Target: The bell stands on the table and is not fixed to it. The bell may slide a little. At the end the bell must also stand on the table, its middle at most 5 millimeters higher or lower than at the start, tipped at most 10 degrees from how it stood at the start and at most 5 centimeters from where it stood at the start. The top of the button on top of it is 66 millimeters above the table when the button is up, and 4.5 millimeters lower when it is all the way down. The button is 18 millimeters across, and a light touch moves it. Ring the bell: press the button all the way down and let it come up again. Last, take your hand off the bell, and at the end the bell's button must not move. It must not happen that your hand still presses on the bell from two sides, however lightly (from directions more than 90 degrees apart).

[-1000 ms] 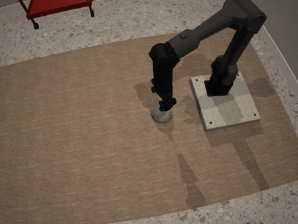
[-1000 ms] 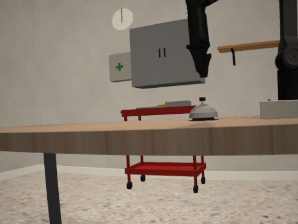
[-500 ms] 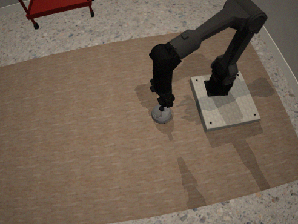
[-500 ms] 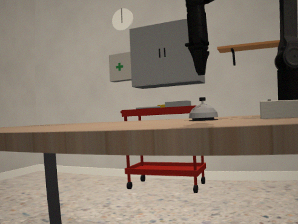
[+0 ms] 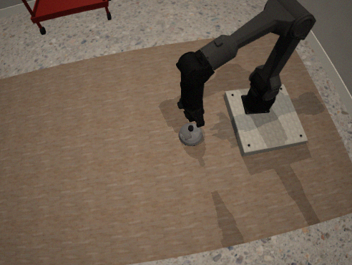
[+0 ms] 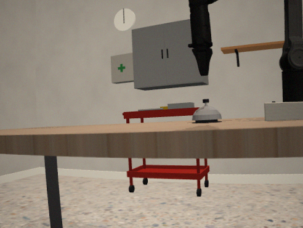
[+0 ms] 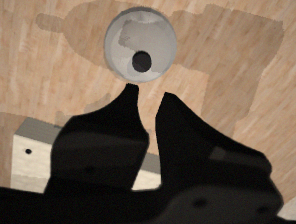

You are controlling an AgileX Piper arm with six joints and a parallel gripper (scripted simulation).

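Pincer (image 6: 204, 73) hangs pointing straight down, tips nearly pressed together w/ nothing between, well above the bell (image 6: 207, 114) on the counter (image 6: 154, 142). Black button (image 6: 206, 100) sits almost directly below, slightly ahead of tips in wrist view; next move likely a vertical drop.

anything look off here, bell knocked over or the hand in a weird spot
Nothing stands out. The bell stands upright on the table, its button up. The hand hangs well above it, touching nothing, its fingers nearly together and holding nothing.
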